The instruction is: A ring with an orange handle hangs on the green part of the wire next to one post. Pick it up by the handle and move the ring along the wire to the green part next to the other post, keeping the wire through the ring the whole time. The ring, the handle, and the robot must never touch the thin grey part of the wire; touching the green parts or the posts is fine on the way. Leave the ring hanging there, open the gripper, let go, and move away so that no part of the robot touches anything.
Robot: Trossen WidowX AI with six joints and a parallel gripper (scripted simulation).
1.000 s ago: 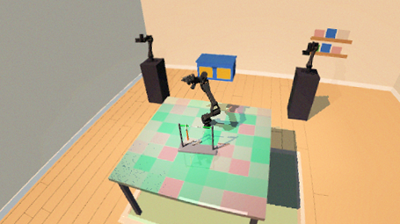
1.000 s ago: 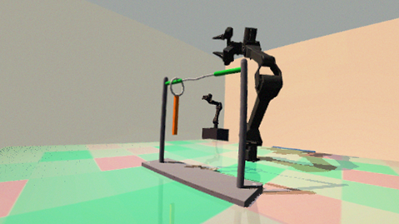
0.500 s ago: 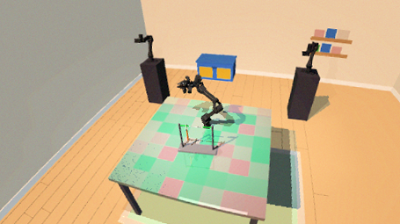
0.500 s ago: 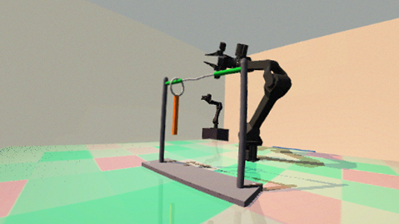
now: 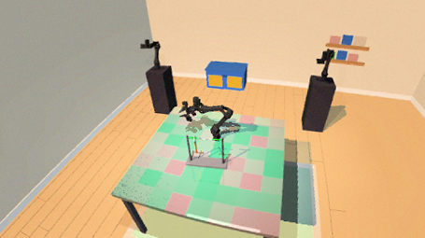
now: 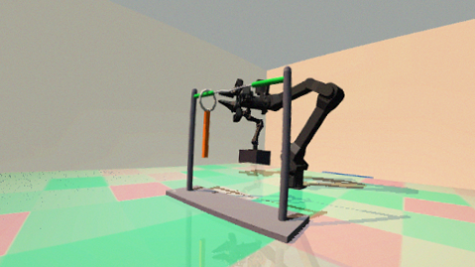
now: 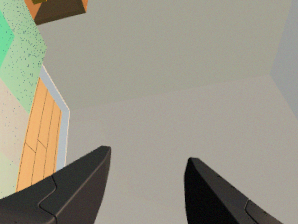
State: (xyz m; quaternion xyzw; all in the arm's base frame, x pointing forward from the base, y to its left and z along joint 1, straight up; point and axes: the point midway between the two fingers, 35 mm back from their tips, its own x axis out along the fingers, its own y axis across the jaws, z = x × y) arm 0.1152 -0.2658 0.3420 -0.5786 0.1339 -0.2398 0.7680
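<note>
In the side view, going left to right, first comes a dark post (image 5: pixel 189 148) (image 6: pixel 191 138). Next to it, the ring (image 6: pixel 215 102) hangs on the green bit of wire. Its orange handle (image 5: pixel 195 147) (image 6: pixel 206 134) points straight down, above the grey board (image 5: pixel 207 163) (image 6: pixel 232 212). Then comes the black gripper (image 5: pixel 183 109) (image 6: pixel 220 97) (image 7: pixel 148 161), behind the wire. Its two fingers are partly open, with nothing between them. After that come the other green bit (image 6: pixel 268 82), the other post (image 5: pixel 223 151) (image 6: pixel 285 150) and the bent arm (image 5: pixel 224 114) (image 6: pixel 315 117).
</note>
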